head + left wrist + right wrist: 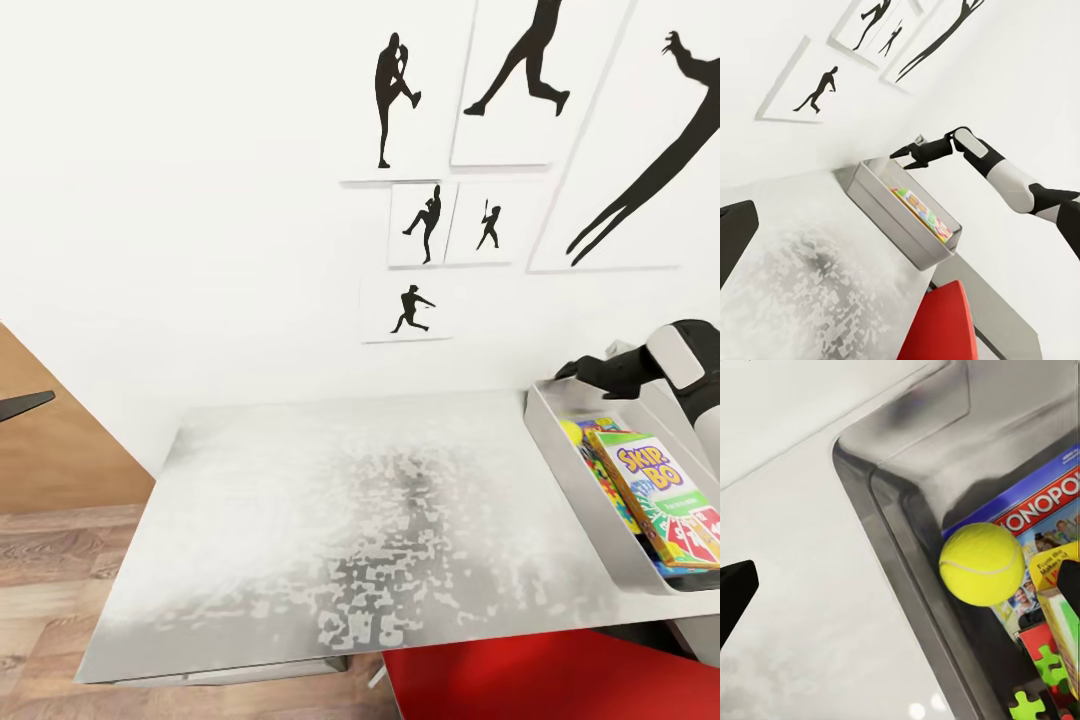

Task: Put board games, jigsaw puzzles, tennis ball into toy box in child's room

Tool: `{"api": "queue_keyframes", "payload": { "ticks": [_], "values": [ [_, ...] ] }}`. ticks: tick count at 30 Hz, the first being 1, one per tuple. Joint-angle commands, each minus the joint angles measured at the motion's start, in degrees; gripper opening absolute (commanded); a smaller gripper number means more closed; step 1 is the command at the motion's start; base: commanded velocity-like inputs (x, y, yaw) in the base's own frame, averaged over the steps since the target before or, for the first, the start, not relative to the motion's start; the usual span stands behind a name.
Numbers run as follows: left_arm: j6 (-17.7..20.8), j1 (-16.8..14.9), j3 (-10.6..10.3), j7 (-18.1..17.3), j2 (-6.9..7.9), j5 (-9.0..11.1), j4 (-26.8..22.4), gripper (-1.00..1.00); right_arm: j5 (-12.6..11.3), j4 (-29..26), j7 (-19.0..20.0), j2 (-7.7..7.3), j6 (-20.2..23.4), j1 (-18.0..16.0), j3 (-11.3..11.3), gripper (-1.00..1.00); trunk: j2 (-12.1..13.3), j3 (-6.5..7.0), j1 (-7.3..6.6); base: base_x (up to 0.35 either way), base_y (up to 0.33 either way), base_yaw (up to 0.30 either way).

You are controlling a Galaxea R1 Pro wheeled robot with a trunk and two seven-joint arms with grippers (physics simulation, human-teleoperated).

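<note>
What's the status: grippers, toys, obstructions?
Right gripper open over toy box. Tennis ball, Monopoly, Skip-Bo inside. Nothing blocking.

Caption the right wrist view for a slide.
Tennis ball resting on the Monopoly box inside the grey toy box, green puzzle pieces beside.

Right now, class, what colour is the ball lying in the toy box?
Yellow-green tennis ball, clearest in the right wrist view.

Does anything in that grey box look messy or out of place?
A little. In the toy box the Skip-Bo game lies tilted, propped on the things under it, not flat. The tennis ball rests on the Monopoly box by the wall, and jigsaw pieces poke out beneath. Nothing looks spilled or broken.
</note>
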Motion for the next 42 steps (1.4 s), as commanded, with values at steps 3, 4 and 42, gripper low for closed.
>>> {"api": "queue_keyframes", "payload": {
  "ticks": [3,4,42],
  "values": [
    [0.6,-0.05,-0.06,-0.17,0.03,0.03,0.0,1.0,-0.72,-0.24,-0.39,-0.46,0.11,-0.06,0.34,1.0,-0.11,0.05,0.03,0.0,0.0,0.0],
    [0.6,-0.05,-0.07,-0.17,-0.02,0.03,0.0,1.0,-0.83,-0.32,-0.31,-0.68,0.11,-0.06,0.17,1.0,-0.11,0.13,0.03,0.0,0.0,-0.005],
    [0.6,0.8,-0.21,-0.34,-0.07,-4.42,3.64,1.0,-17.63,-17.41,43.65,-18.93,0.11,21.05,-0.21,1.0,-0.11,3.54,0.03,0.0,0.0,-0.109]
  ]
}}
